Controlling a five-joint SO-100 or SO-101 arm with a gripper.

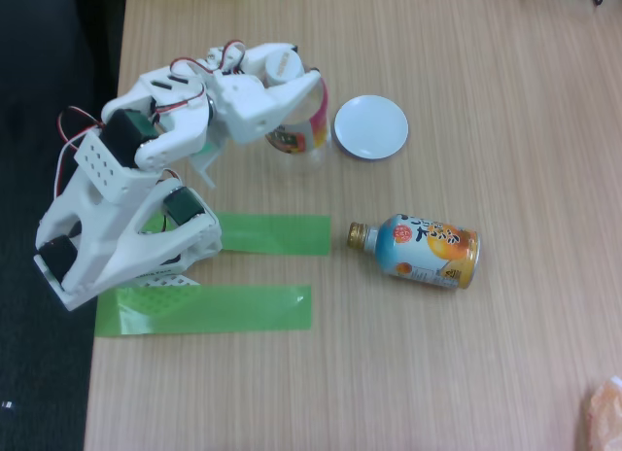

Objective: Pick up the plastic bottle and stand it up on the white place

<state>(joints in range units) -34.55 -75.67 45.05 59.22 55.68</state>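
Pincer (303,99) clamped around the plastic bottle (299,138), held just left of the white disc (371,127) in the fixed view, not on it. Further right and lower on the tabletop (505,354), lying flat, an orange-and-blue can-bottle (420,250).

Likely office or lab desk, pale wood-laminate tabletop (486,373), green tape strips (204,309), dark floor (39,393)

Matt wood-grain table (505,354); glossy white disc (370,126) beside clear plastic bottle (299,140); shiny printed can (428,250) below disc; smooth white plastic arm (126,198); semi-gloss green tape (209,308).
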